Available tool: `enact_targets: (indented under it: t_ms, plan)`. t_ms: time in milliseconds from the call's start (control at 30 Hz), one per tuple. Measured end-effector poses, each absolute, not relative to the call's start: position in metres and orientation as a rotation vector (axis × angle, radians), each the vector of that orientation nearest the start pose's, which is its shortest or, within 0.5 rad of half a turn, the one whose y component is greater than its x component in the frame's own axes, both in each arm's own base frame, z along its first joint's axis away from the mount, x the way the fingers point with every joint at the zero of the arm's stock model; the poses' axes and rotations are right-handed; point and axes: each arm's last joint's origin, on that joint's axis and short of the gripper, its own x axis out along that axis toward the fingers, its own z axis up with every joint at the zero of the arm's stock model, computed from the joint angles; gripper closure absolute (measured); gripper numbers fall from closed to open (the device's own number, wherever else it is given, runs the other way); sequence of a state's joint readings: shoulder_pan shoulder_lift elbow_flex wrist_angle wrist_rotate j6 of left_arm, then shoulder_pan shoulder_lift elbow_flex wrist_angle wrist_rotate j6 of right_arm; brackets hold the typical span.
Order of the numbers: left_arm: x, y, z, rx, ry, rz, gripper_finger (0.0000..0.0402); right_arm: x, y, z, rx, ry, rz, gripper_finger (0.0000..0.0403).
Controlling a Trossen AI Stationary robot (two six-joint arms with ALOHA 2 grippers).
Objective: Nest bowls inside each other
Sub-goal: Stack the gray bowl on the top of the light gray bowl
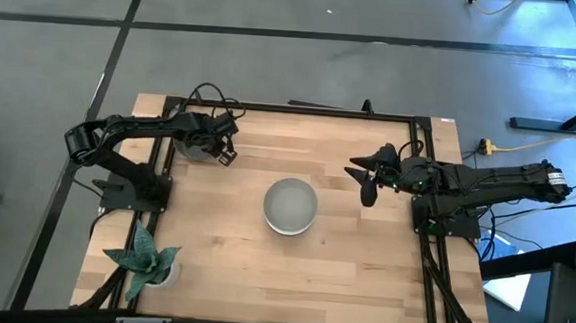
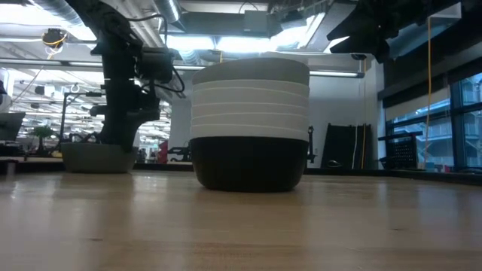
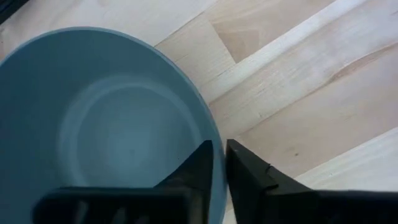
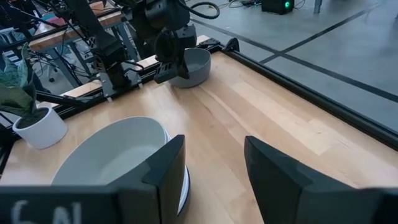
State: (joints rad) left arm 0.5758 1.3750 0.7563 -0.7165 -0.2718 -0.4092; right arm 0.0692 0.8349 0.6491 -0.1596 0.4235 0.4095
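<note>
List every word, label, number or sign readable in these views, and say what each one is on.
Pale marks resembling "6 N" on the right pincer's body in the right wrist view; cropped, not surely readable.
No readable text on the stack of bowls, the grey bowl, the plant pot or the table.
</note>
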Motion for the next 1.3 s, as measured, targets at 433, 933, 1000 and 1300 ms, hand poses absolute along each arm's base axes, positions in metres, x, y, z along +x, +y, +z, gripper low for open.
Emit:
enact_targets:
  t_ms: [433, 933, 1000, 1300]
  plan:
    - [0.191, 0.122, 0.181, -0.453, 1.237, 0.918, 0.0399, 0.184, 0.001, 0.281, 0.321, 0.261, -0.408, 0.0235]
    - [0.215, 0.082, 0.306, -0.221, 0.895, 0.707, 0.0401, 0.184, 0.001, 0.281, 0.353, 0.255, -0.411, 0.0235]
    - [0.213, 0.068, 0.323, -0.22, 0.801, 0.575, 0.0401, 0.184, 0.001, 0.281, 0.361, 0.253, -0.412, 0.0235]
    - [0.235, 0.009, 0.348, -0.166, 0.551, 0.114, 0.0401, 0.184, 0.001, 0.281, 0.404, 0.242, -0.418, 0.0235]
